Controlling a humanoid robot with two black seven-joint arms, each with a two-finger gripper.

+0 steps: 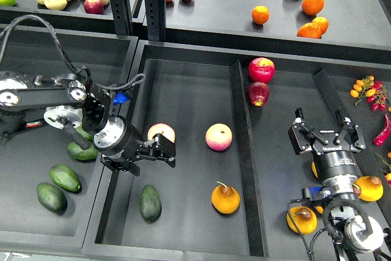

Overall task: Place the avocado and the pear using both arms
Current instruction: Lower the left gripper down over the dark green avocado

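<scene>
The dark green avocado [149, 203] lies at the front left of the middle tray [189, 90]. The orange-yellow pear [225, 198] with a brown stem lies to its right in the same tray. My left gripper [162, 154] hovers over the tray's left side, above and behind the avocado and just in front of a pink-yellow apple [161, 132]. Its fingers are spread and hold nothing. My right gripper [324, 129] is open and empty over the right tray, pointing away from me, well right of the pear.
A second pink-yellow apple [219, 137] sits mid-tray. Two red apples [259, 80] lie by the divider. More avocados [65, 177] fill the left tray, and more pears [302, 219] sit by my right arm. Oranges [313, 4] are on the shelf and chillies [383, 129] at far right.
</scene>
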